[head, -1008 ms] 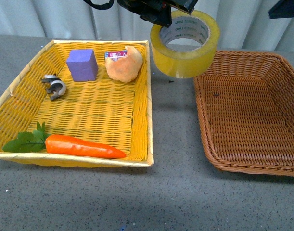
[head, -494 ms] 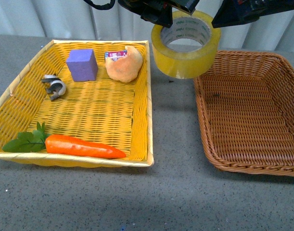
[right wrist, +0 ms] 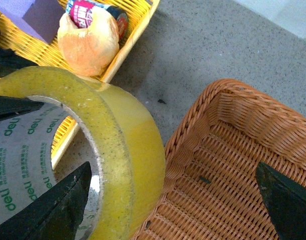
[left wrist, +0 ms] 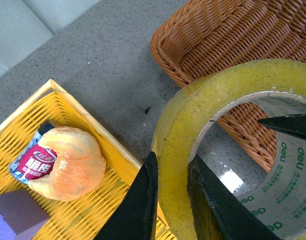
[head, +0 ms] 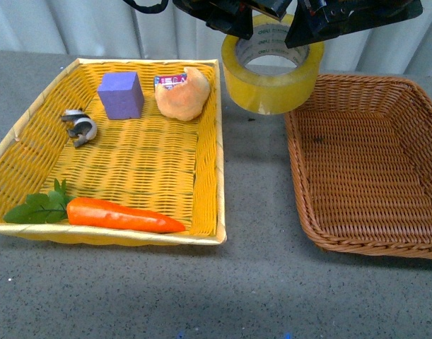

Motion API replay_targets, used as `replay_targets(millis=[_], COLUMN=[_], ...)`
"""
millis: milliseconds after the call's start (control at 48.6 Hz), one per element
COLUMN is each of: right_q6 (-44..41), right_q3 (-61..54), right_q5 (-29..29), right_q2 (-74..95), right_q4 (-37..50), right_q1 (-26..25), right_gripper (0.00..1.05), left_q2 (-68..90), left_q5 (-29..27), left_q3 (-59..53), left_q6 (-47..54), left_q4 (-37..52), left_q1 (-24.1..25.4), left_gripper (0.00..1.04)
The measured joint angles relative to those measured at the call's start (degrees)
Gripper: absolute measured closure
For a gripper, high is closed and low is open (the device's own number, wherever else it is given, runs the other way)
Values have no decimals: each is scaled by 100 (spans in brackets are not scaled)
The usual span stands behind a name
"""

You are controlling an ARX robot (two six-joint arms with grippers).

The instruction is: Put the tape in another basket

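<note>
The tape (head: 272, 74), a wide yellow roll with a white printed core, hangs in the air between the two baskets, by the brown basket's far-left corner. My left gripper (head: 237, 25) is shut on its wall, one finger inside the ring and one outside (left wrist: 170, 200). My right gripper (head: 311, 32) is open beside the roll's right side; one fingertip (right wrist: 67, 200) sits inside the ring, the other (right wrist: 285, 200) stands wide over the brown wicker basket (head: 421, 244). The tape also shows in the right wrist view (right wrist: 127, 145). The brown basket (right wrist: 233, 165) holds nothing.
The bright yellow basket (head: 201, 191) on the left holds a purple block (head: 121, 94), an orange bun with a small can (head: 182, 93), a grey-and-white clip (head: 79, 126) and a carrot (head: 120, 215). Grey tabletop (head: 258, 212) lies between the baskets.
My right gripper has come in from the upper right, open, and now straddles the right side of the roll. The tape and left gripper have hardly moved.
</note>
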Motion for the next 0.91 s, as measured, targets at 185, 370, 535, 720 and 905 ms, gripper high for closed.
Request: replay_targets(millis=[185, 370, 535, 720, 905], right_q6=[118, 297, 391, 455, 520], right_q3=[17, 17, 13, 4, 179], right_q5=[46, -22, 70, 42, 470], right_q2=[52, 52, 52, 111, 302], right_q4=[-77, -120, -125, -74, -70], right_q1=[31, 109, 155, 87, -31], right_gripper=[33, 65, 85, 89, 89], left_q2=[0, 0, 0, -57, -133], left_q5=[-2, 4, 46, -802, -1150], left_q3=[0, 0, 11, 50, 11], left_q6=[-2, -7, -72, -142, -546], left_q4=[0, 0, 2, -7, 236], left_q1=[0, -7, -9, -168, -140], left_gripper=[91, 91, 91, 83, 49])
